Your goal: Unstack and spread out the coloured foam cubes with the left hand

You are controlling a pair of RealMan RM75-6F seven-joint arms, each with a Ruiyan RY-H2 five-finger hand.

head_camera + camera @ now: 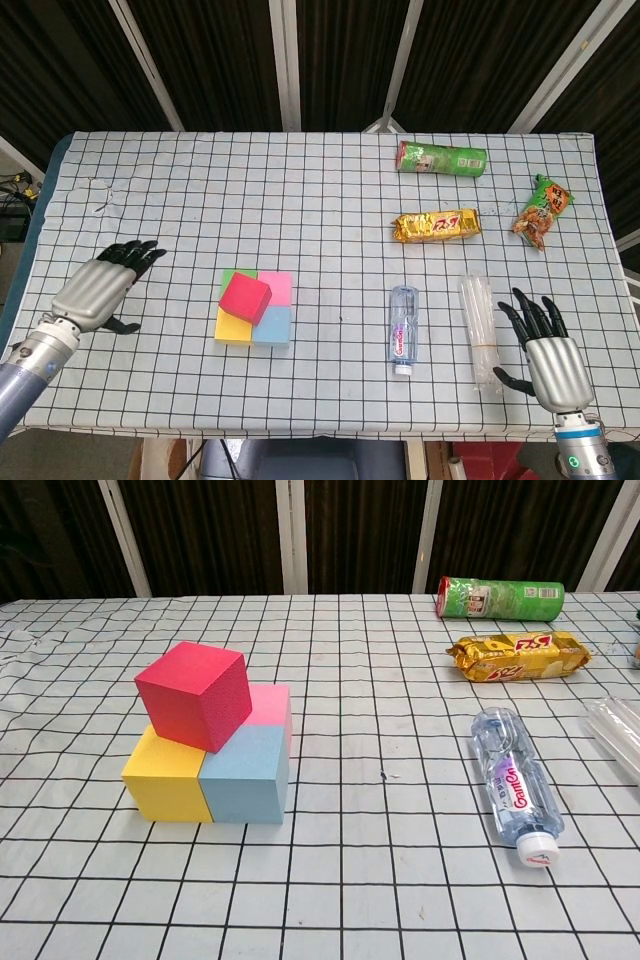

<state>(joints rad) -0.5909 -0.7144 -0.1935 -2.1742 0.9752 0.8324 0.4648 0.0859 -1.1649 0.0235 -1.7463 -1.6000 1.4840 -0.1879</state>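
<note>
A red foam cube (245, 296) (195, 694) sits skewed on top of a square of cubes: yellow (231, 329) (169, 776), light blue (274, 325) (246, 774), pink (278, 286) (272, 706) and a green one (231, 275) mostly hidden behind. My left hand (98, 287) hovers over the table to the left of the stack, fingers apart, holding nothing. My right hand (545, 351) is at the front right, fingers spread and empty. Neither hand shows in the chest view.
A water bottle (403, 326) (513, 781) lies right of the stack, a clear plastic tube pack (479, 329) beside it. Further back are a gold biscuit pack (436, 226) (517, 656), a green can (441, 158) (500, 596) and a snack bag (543, 211).
</note>
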